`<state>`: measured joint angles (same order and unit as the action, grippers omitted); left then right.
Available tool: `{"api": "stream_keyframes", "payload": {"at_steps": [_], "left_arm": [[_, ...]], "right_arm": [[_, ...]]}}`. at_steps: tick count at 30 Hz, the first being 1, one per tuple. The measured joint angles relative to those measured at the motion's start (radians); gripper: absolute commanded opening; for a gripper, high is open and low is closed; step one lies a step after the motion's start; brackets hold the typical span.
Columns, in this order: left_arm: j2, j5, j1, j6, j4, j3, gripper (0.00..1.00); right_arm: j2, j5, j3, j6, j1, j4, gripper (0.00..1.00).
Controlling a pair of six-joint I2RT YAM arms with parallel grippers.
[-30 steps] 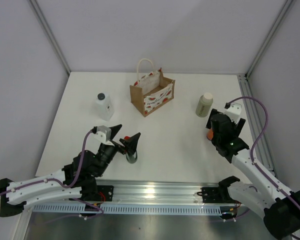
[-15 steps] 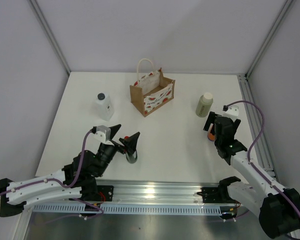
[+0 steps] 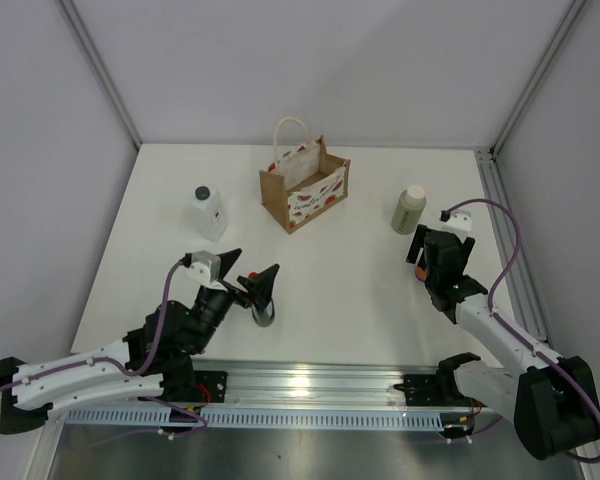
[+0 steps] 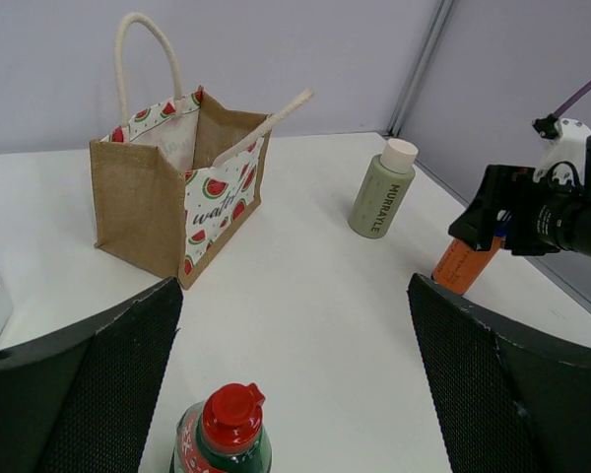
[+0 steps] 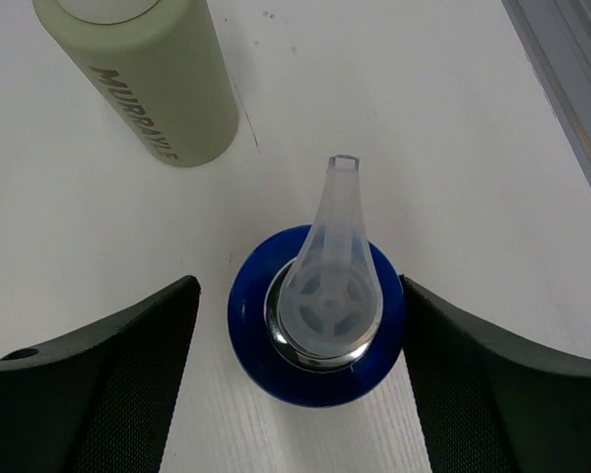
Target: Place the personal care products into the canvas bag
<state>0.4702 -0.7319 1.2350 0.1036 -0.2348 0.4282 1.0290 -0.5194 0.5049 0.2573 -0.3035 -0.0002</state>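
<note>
A: Where are we finding the orange bottle (image 4: 463, 266)?

B: We are seeing it standing near the right edge of the table (image 3: 360, 300), just beside the beige-olive bottle (image 3: 408, 210) and well apart from the canvas bag (image 3: 303, 185). Our right gripper (image 5: 296, 286) is hovering over its blue cap (image 5: 261, 360), jaws spread either side, clasping nothing.

A: How are we expecting it to handle?

B: We are judging it light, smooth and tippy. We are favouring the body below the cap, not the thin clear nozzle (image 5: 337, 217).

A: Our left gripper (image 4: 294, 296)?

B: Gaping over the dark green bottle (image 4: 224, 434), holding nothing.
</note>
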Motion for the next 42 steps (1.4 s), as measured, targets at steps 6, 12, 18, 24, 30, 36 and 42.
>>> {"api": "stream_keyframes", "payload": {"at_steps": [6, 12, 18, 24, 30, 36, 42], "left_arm": [[-0.006, 0.0, 0.0, 0.001, 0.005, 0.0, 0.99], [-0.006, 0.0, 0.0, 0.001, 0.01, 0.0, 0.99], [-0.007, -0.003, 0.0, 0.002, 0.012, 0.0, 0.99], [-0.018, -0.031, 0.0, 0.005, 0.011, -0.003, 0.99], [-0.06, -0.06, 0.0, 0.012, 0.006, -0.03, 0.99], [-0.084, -0.077, 0.0, 0.022, 0.001, -0.047, 0.99], [-0.084, -0.088, 0.0, 0.027, -0.007, -0.05, 0.99]], "right_arm": [[0.027, -0.02, 0.0, -0.006, 0.008, 0.02, 0.8], [0.043, -0.026, 0.0, -0.024, 0.011, 0.036, 0.51], [0.019, 0.013, 0.0, -0.023, 0.003, 0.013, 0.07], [-0.072, 0.045, 0.069, -0.023, -0.114, -0.124, 0.0], [-0.003, 0.035, 0.375, -0.063, -0.336, -0.173, 0.0], [0.238, 0.085, 0.754, -0.142, -0.425, -0.145, 0.0], [0.527, 0.156, 1.108, -0.19, -0.427, -0.163, 0.0]]}}
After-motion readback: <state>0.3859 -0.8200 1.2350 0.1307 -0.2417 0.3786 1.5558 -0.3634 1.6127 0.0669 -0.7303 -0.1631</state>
